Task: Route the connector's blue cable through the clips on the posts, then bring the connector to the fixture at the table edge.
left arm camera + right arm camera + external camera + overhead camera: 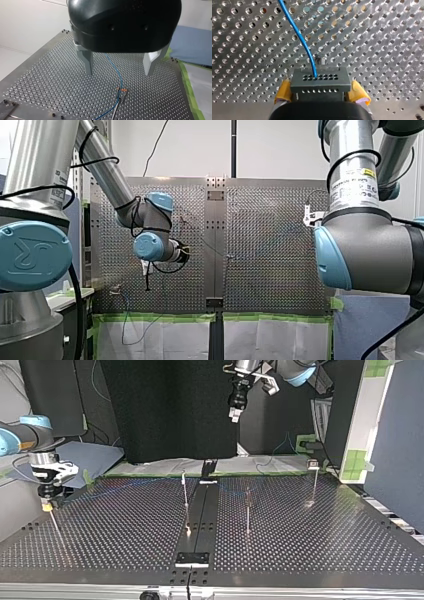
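Top view: our right gripper [47, 505] low, at frame's left.
Left wrist: our left gripper [119, 68] spread, empty; thin blue cable [120, 77] beneath.
Right wrist: yellow pads [284, 91] pinch dark grey multi-hole connector [320, 81] by sides; we judge it light, rigid; cable limp, so hold body.

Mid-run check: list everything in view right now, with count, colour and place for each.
Perforated metal table: one, silver, under everything.
Thin metal posts: three clear in the top view, silver, standing apart across the table.
Orange clip: one, on a post in the left wrist view.
Dark grey rectangular connector: one, between the yellow pads of my right gripper.
Thin blue cable: one, runs from the connector, past the clipped post.
Black centre strip: one, across the table's middle.
Green tape: strips, along the table's edge.
White sheet: one, beside the tape, off the table.
My left gripper: black, metal fingers, open, above the cable.
My right gripper: shut on the connector.
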You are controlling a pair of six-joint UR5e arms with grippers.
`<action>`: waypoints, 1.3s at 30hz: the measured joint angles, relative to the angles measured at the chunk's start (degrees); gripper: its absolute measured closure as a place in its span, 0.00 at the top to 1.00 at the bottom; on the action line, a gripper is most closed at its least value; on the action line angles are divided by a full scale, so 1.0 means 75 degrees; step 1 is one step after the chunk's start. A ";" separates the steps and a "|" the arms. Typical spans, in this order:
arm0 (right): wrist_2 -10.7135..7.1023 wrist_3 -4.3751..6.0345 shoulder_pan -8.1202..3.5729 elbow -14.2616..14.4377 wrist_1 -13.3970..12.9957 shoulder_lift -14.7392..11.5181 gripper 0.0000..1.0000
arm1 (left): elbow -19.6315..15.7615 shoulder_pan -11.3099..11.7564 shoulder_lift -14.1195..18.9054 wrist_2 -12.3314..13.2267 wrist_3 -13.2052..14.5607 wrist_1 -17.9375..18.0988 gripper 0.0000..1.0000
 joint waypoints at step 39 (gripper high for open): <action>0.1213 -0.0009 -0.0005 -0.0001 0.0123 -0.0028 0.98 | 0.0002 -0.0001 0.0003 -0.0002 0.0000 -0.0005 0.98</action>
